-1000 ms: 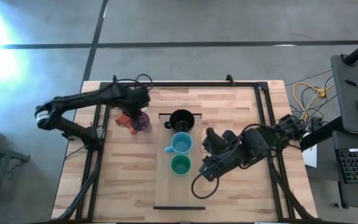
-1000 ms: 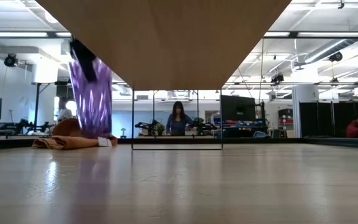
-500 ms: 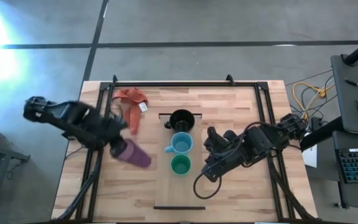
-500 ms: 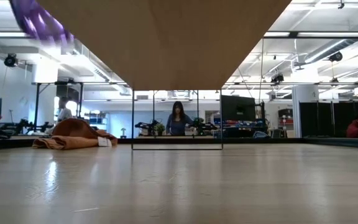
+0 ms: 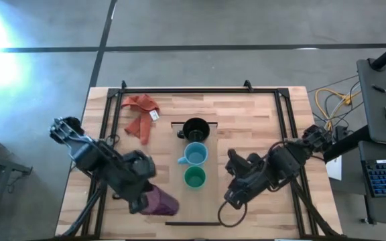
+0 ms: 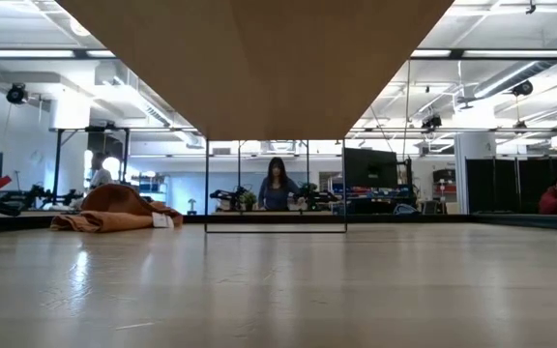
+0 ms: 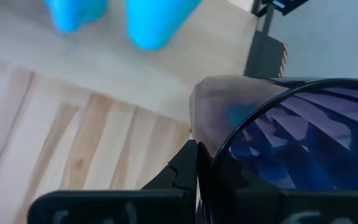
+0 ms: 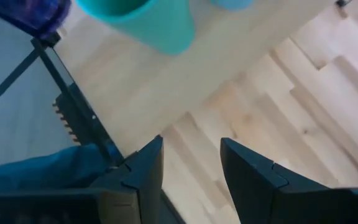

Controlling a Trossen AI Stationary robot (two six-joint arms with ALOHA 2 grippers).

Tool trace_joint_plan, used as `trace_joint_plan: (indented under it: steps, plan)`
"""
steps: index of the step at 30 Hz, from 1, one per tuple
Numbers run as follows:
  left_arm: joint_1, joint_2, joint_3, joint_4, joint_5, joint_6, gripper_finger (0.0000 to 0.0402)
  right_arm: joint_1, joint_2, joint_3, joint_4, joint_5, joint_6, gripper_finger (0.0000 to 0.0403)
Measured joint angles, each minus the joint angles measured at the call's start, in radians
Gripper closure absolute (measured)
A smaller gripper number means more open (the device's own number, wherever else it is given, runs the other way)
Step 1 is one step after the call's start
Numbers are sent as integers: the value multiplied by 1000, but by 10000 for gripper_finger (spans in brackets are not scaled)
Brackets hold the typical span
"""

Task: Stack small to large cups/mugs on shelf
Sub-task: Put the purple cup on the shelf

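Note:
My left gripper (image 5: pixel 141 192) is shut on the translucent purple cup (image 5: pixel 160 201), held in the air over the near left part of the table, beside the shelf's left edge. The cup fills the right part of the left wrist view (image 7: pixel 291 149). The shelf (image 5: pixel 179 201) carries the black mug (image 5: pixel 195 128), the light blue mug (image 5: pixel 194 154) and the green cup (image 5: pixel 194 177) in a row, each standing on its base. My right gripper (image 5: pixel 235 194) is open and empty over the tabletop, right of the green cup; its fingers show apart in the right wrist view (image 8: pixel 191 168). My left gripper holds the purple cup by the end nearest the wrist (image 7: pixel 219 124), with one dark finger (image 7: pixel 191 180) against the cup's wall. The gripper's body hides the other finger. The fingers slant from the table's left toward its near right. The cup lies on its side, lifted clear.
An orange cloth (image 5: pixel 140 112) lies at the far left of the table, also in the low view (image 6: pixel 114 208). A dark metal frame (image 5: pixel 287 134) runs along the table's edges. People stand in the room behind (image 6: pixel 277 184).
My left gripper has swung from beside the orange cloth at the far left toward the near edge and the shelf, carrying the purple cup. The cup has risen clear of the table and tipped from upright onto its side. My right gripper has drifted a little toward the near edge.

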State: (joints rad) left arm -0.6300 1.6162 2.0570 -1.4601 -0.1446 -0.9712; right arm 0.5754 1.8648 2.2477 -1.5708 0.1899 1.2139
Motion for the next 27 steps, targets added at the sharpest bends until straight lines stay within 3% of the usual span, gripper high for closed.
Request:
trace_joint_plan:
  steps: [5, 9, 17, 27]
  plan:
    - [0, 103, 81, 10, 1, 69, 401, 64, 1, -60, 40, 6, 90, 254]
    - [15, 152, 104, 39, -4, 104, 401, 99, 2, -129, 177, 50, 129, 259]
    - [53, 177, 109, 106, -48, 145, 402, 103, 3, -291, 500, 69, 115, 261]
    - [68, 207, 93, 202, -47, 175, 402, 104, 3, -406, 649, 94, 122, 263]
